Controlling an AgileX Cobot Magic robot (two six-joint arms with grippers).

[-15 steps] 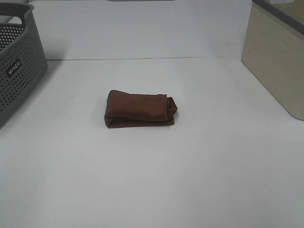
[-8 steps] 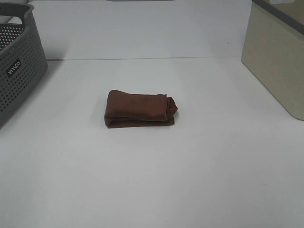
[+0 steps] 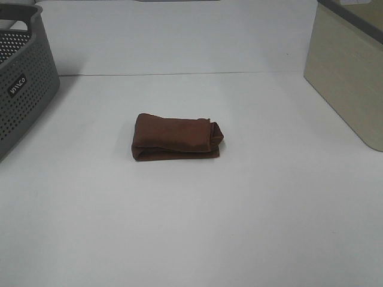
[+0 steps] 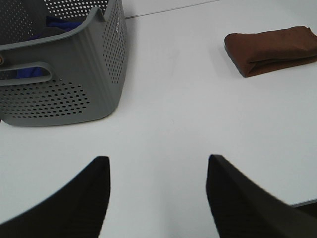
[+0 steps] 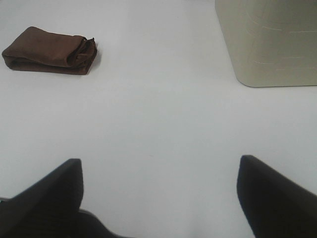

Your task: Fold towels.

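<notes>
One dark reddish-brown towel (image 3: 177,138) lies folded into a small thick rectangle at the middle of the white table, its layered ends facing right. The left wrist view has the towel (image 4: 272,49) far off, and the right wrist view shows the towel (image 5: 49,50) at a distance too. Neither arm appears in the exterior high view. My left gripper (image 4: 158,171) is open over bare table, nothing between its dark fingers (image 4: 84,198). My right gripper (image 5: 158,171) is open wide as well, well away from the towel.
A grey perforated basket (image 3: 24,78) stands at the table's left edge, and the left wrist view shows the basket (image 4: 64,84) with blue cloth inside. A beige bin (image 3: 350,72) stands at the right edge, close to the right gripper as the beige bin (image 5: 267,42).
</notes>
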